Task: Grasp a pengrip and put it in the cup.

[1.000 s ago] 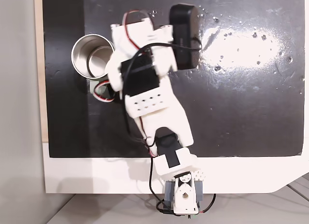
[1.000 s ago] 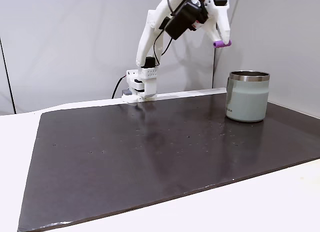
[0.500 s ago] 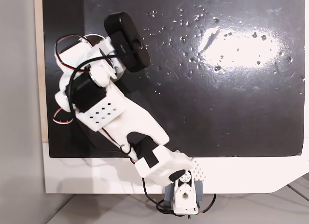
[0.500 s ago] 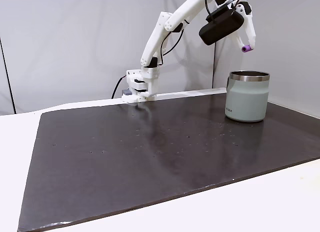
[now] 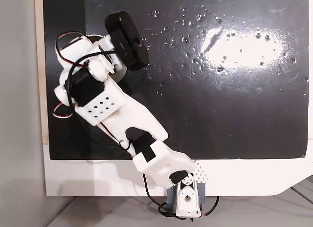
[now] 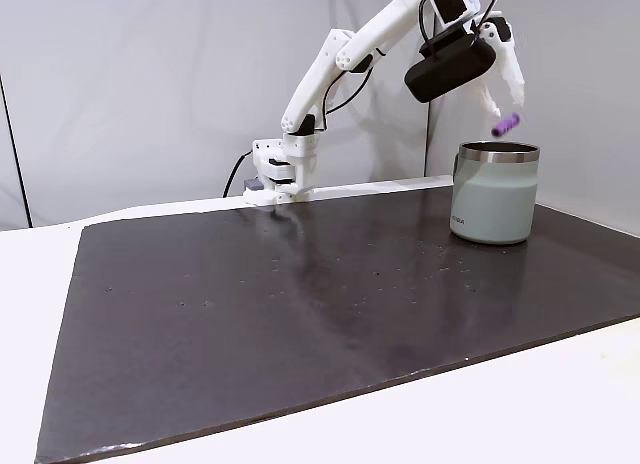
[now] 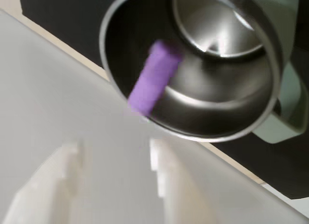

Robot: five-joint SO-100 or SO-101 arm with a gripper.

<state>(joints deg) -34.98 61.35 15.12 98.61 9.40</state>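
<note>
Since half a second ago the pengrip (image 6: 507, 124) has left the claw (image 6: 497, 101): it was pinched at the fingertips, now it's loose in mid-air just below them, blurred, falling.

Table (image 6: 300, 304): dark mat on it. Arm stretched out to the mat's far right corner in the side fixed view.

Cup (image 6: 493, 192) stands upright in that corner, directly under the claw.

Claw is spread apart and empty; the wrist view shows both fingers (image 7: 171, 185) with a clear gap between them.

Pengrip in the wrist view (image 7: 153, 78) sits over the cup (image 7: 193, 64) mouth near its rim, long axis tilted, pointing down into the cup. Looks set to drop inside, though close to the rim.
</note>
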